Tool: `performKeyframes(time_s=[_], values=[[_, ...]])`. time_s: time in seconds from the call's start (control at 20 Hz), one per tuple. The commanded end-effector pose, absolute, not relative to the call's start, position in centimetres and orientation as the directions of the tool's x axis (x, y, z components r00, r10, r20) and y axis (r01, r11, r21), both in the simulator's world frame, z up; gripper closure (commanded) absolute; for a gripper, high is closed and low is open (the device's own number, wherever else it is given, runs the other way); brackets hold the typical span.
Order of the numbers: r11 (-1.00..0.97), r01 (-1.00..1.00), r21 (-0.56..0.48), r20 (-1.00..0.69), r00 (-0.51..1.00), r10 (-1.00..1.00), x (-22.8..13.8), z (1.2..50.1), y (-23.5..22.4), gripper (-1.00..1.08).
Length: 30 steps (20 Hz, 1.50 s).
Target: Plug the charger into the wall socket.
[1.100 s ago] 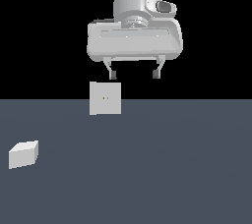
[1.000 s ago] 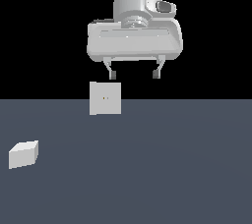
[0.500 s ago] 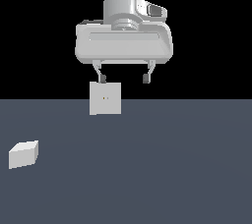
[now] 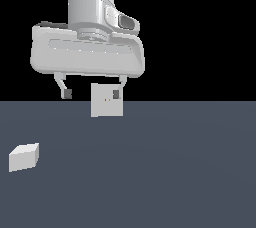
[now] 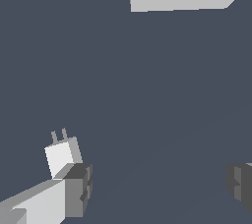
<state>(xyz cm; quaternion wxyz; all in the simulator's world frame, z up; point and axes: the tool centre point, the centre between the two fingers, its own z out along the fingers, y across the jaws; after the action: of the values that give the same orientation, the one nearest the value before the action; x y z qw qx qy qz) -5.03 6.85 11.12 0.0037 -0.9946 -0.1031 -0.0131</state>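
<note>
Hand [image 4: 91,93] open and empty above the surface [image 4: 175,172], charger [image 4: 23,157] lying off toward the exterior view's left, well apart from the socket [image 4: 106,100]; we should centre over the charger before descending.

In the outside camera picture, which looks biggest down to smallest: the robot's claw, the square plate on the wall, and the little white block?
1. The claw, with its wide white body, is by far the largest.
2. The wall socket plate.
3. The charger, slightly smaller.

The claw may sit nearer the camera, so true sizes stay uncertain.
</note>
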Motion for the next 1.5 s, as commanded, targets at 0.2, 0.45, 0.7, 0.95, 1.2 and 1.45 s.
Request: performKeyframes(time_s=[0.2, 0.45, 0.7, 0.95, 1.2, 1.45], values=[[-0.94, 0.341, -0.008, 0.085, 0.937, 0.339, -7.3, 8.7, 11.8, -0.92], [-0.911, 0.412, -0.006, 0.116, 0.906, 0.408, -8.7, 7.4, 14.3, -0.92], [-0.891, 0.454, -0.003, 0.135, 0.883, 0.449, -9.6, 6.5, 15.8, -0.92], [-0.883, 0.47, -0.001, 0.142, 0.874, 0.465, -10.0, 6.1, 16.4, -0.92], [-0.886, 0.464, 0.0, 0.139, 0.877, 0.459, -9.8, 6.2, 16.2, -0.92], [-0.885, 0.465, 0.0, 0.139, 0.877, 0.46, -9.9, 5.9, 16.2, -0.92]])
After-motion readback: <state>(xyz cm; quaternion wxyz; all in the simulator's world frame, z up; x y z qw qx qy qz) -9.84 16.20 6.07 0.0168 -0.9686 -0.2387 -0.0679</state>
